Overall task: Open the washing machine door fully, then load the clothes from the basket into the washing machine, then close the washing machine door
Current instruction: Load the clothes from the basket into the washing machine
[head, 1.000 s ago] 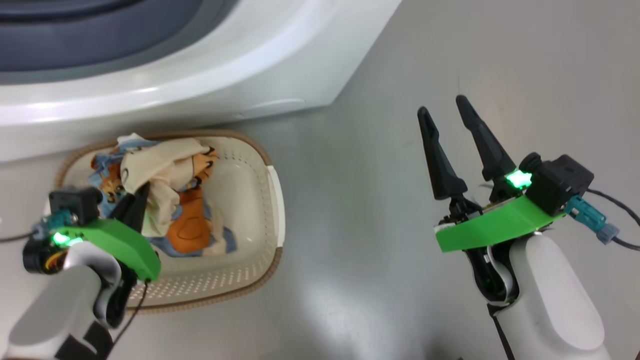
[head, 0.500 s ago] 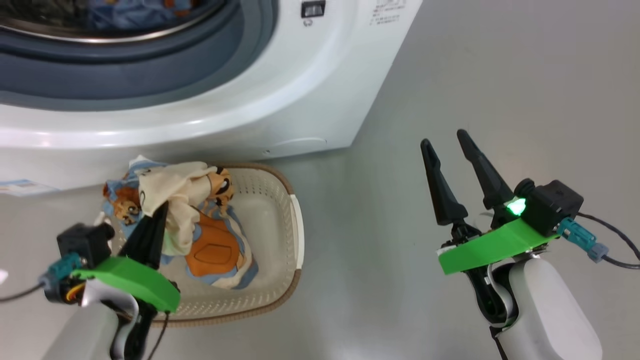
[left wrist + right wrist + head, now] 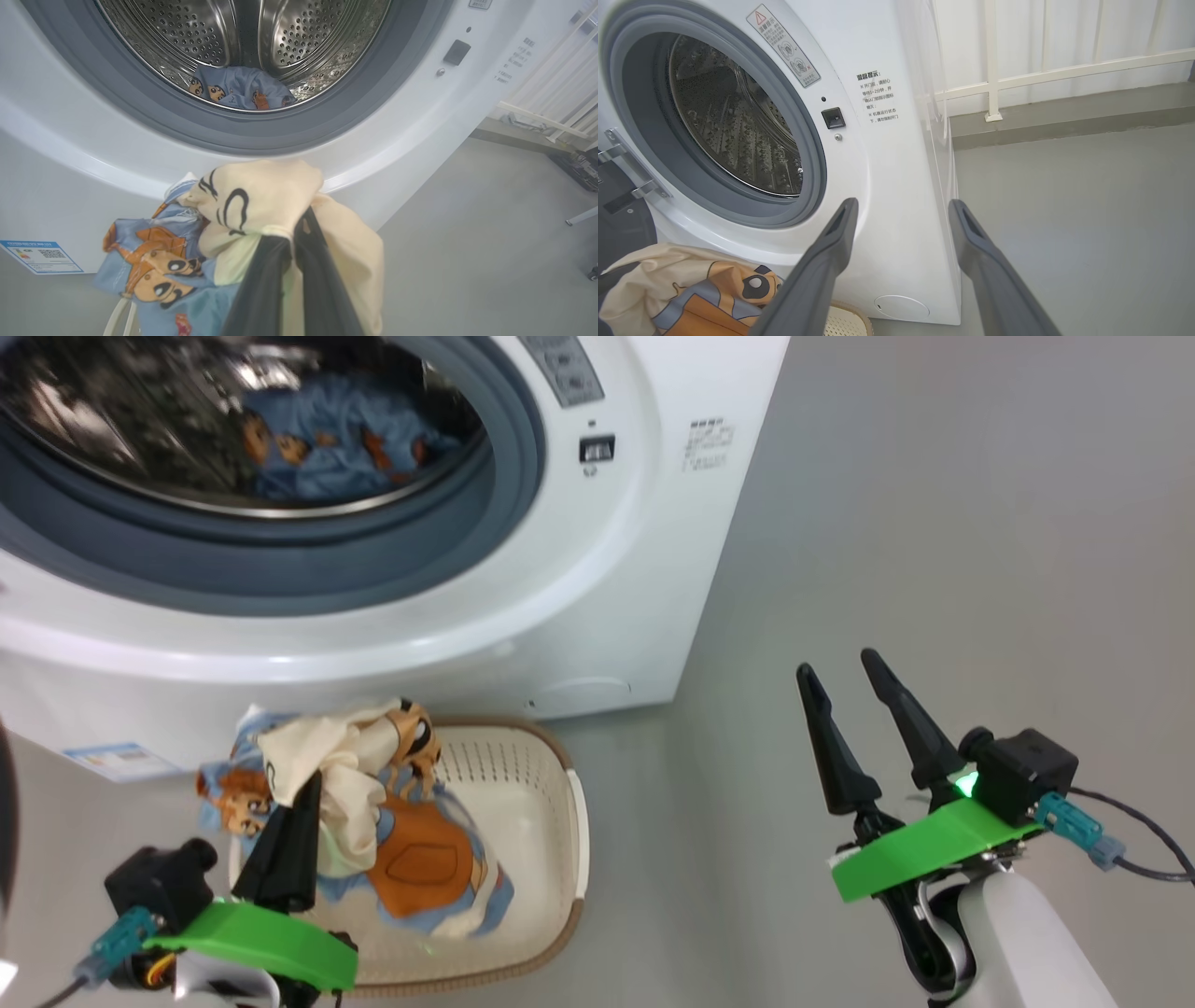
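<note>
The left gripper point(image 3: 308, 786) has its jaws pressed together, pinching a fold of the cream piece point(image 3: 261, 200), a soft, crumpled cloth with black line drawing that bunches over the dark tapering tips. Under and beside it lie the light-blue clothes point(image 3: 434, 868), limp fabric printed with orange-brown cartoon figures, heaped at the left end of the basket point(image 3: 523, 784) and spilling over its far rim; whether the heap hangs free of the basket floor is hard to tell. The basket is cream perforated plastic, a rounded rectangle with a brown woven rim, and stands on the smooth grey floor point(image 3: 934, 523) just in front of the washer point(image 3: 597, 569). The right gripper point(image 3: 837, 665) is well apart to the right, over bare floor, its 2 long jaws spread wide and touching nothing. The washer is a glossy white box with a thick grey rubber gasket point(image 3: 280, 579) ringing a shiny perforated steel drum point(image 3: 299, 32), where 1 blue printed piece point(image 3: 238, 88) already lies at the bottom. A metal hinge point(image 3: 626, 163) shows at the opening's left edge, with what seems to be the door point(image 3: 619, 219), dark grey, swung open beside it. A flat round cover point(image 3: 901, 308) sits low on the washer's front, and a blue label point(image 3: 42, 256) at its lower left.
</note>
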You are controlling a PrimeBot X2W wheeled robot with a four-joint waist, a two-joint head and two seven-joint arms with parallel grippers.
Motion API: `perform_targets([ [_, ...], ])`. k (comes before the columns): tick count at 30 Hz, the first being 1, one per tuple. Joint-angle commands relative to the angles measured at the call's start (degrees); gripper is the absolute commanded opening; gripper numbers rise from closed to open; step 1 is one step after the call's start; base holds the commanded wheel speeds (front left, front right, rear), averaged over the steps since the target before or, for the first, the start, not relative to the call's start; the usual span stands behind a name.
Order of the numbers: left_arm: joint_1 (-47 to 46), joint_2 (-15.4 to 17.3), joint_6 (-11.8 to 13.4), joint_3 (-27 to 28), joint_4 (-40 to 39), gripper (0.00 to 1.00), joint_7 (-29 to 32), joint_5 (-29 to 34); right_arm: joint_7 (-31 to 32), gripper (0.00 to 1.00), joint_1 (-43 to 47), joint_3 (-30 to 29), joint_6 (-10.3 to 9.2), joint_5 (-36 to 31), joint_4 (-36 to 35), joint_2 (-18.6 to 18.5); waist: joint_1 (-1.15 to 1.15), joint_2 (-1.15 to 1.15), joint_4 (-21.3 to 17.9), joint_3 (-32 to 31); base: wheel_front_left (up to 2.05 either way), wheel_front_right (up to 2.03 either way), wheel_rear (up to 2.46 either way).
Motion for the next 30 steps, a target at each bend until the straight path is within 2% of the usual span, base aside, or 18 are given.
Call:
perform_targets([
  [1, 0.27, 0.69, 0.11, 2.70, -2.09, 0.00, -0.52, 0.69, -0.27, 1.00, 1.00, 1.13, 0.09, -0.04, -1.19, -0.13, 0.00, 0.00, 0.85, -3.62, 0.00, 0.00, 0.00],
  [12, 4.26, -2.68, 0.12, 5.68, -7.01, 0.00, -0.52, 2.39, -0.27, 1.00, 3.62, 0.80, 0.09, 0.90, -1.63, -1.68, 0.00, 0.00, 1.51, -8.13, 0.00, 0.00, 0.00],
  [30, 2.36, -4.30, -0.09, 7.26, -12.01, 0.00, -0.52, 2.92, -0.27, 1.00, 4.45, 0.37, 0.09, 0.91, -2.38, -2.10, 0.00, 0.00, 1.47, -8.85, 0.00, 0.00, 0.00],
])
